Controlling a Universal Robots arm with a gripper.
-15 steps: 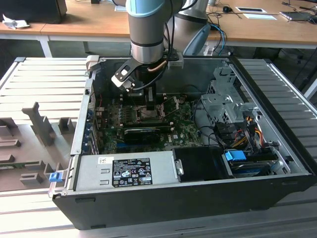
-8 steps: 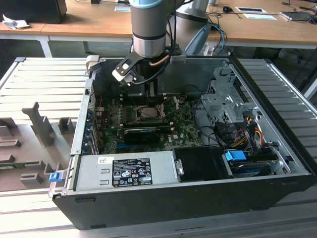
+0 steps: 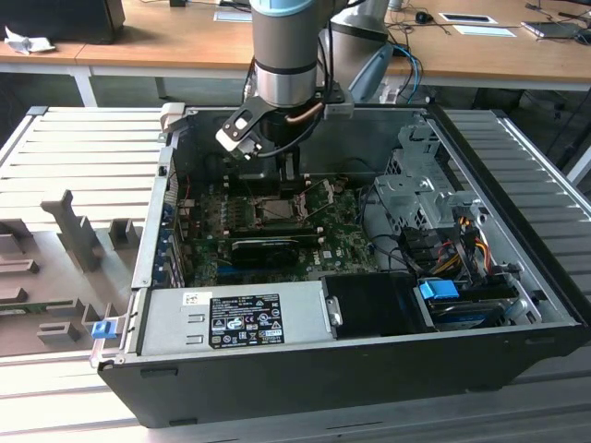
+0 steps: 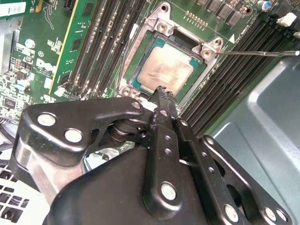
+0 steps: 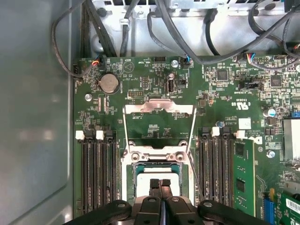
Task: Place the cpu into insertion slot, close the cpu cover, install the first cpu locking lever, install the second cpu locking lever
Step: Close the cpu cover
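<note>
My claw point(image 4: 161, 93) was pinched shut, its two fingers pressed flat together with nothing between them. The tips sat right at one edge of the chip point(image 4: 164, 69); I could not tell whether they touched it. The chip lay flat in its socket, metal side up. The cover point(image 5: 158, 107) lay open on the side of the socket away from my fingers, not down over the chip. A thin wire lever point(image 4: 258, 53) stuck out free beside the socket. Black memory slots point(image 5: 98, 173) flanked the socket on both sides, one row holding a green memory stick point(image 5: 243, 173). In the exterior view the grey power box point(image 3: 231, 318) sat near and the drive cage point(image 3: 416, 194) on that view's right. Black cables point(image 5: 187, 42) looped past the board's edge.
</note>
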